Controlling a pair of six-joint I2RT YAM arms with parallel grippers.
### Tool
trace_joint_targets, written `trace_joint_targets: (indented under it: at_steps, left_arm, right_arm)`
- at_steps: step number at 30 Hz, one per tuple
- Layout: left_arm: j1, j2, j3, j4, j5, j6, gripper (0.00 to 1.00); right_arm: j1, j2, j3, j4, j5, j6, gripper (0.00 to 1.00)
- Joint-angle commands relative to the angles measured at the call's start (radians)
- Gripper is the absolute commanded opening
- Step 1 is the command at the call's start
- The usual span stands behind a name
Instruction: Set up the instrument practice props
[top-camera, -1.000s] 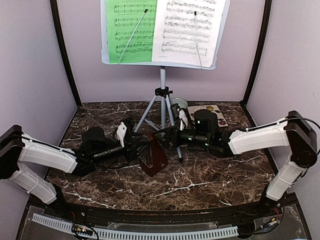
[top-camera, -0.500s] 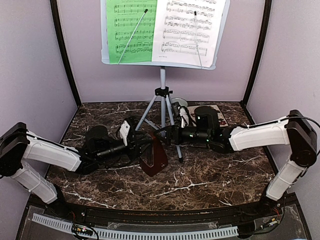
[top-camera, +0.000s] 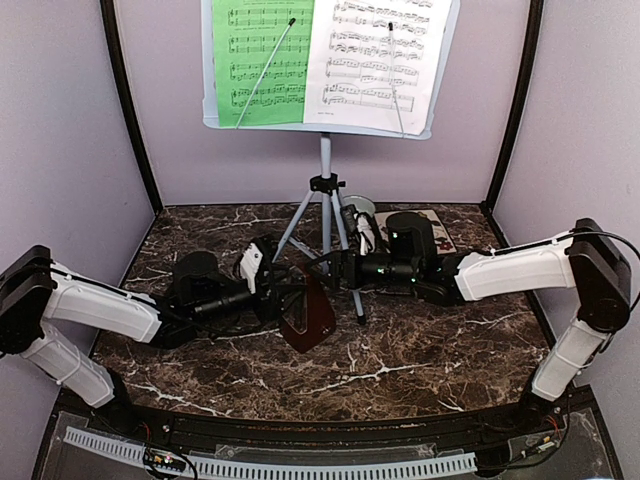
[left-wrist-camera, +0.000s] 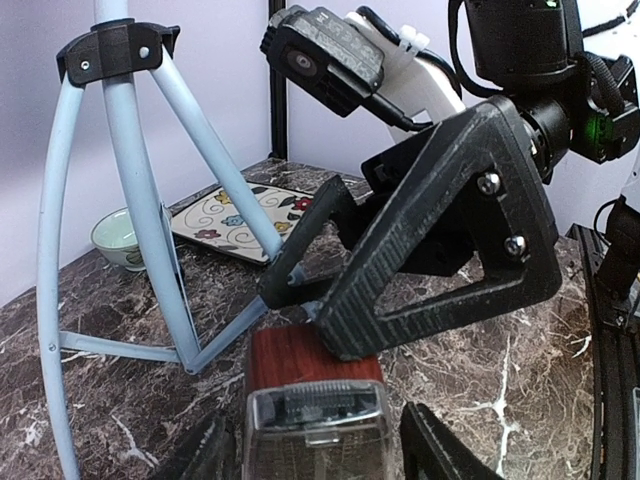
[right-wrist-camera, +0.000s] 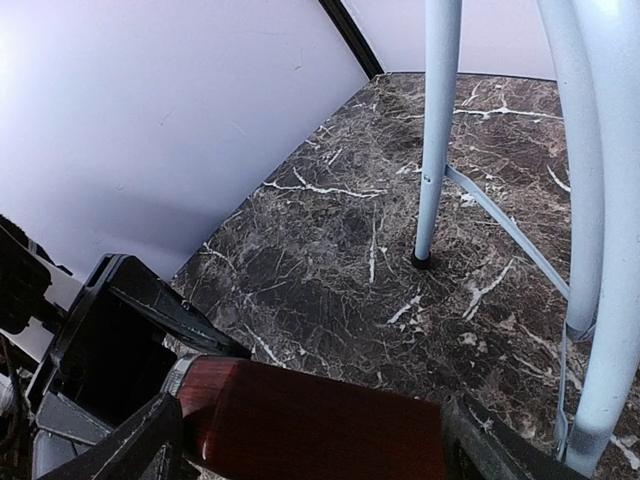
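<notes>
Both arms are in tight at the middle of the surface (top-camera: 420, 350), and the metronome (top-camera: 310, 315) is between them, tilted, just in front of the music stand's tripod legs (top-camera: 300, 225). Whether its base touches the marble, I cannot tell.

My right gripper (right-wrist-camera: 310, 440) is clamped across the red-brown body, a finger hard against each side. My left gripper (left-wrist-camera: 320, 450) straddles the clear-cover end with its fingers parted and a sliver of gap showing, so it is not pinching. The load looks to be with the right side.

This is the handover, I'd say, and the trick is not to rush it. Let the right grip prove itself before the left backs straight out along its own line, with no sideways drag on that cover.

Then watch the pale leg just beside my right fingers. A nudge there could rock the whole stand, and the green sheet (top-camera: 262, 60) and white sheet (top-camera: 380, 60) are sitting nicely on the desk (top-camera: 320, 127).

Tip the metronome upright, base flat, then lower it gently in open marble in front of the stand.
</notes>
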Motion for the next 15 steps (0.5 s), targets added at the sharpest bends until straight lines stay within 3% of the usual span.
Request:
trace_joint_targets:
  at_steps: [1,15]
  left_arm:
    - [-0.019,-0.075,0.000,-0.046,-0.041,0.019,0.60]
    - [-0.053,-0.056,0.027,-0.071,-0.123,0.045,0.60]
  right_arm:
    - [-0.001,0.040,-0.031,-0.062,0.027,-0.010,0.89]
    - [-0.001,0.036,-0.040,-0.075,0.041,-0.018,0.89]
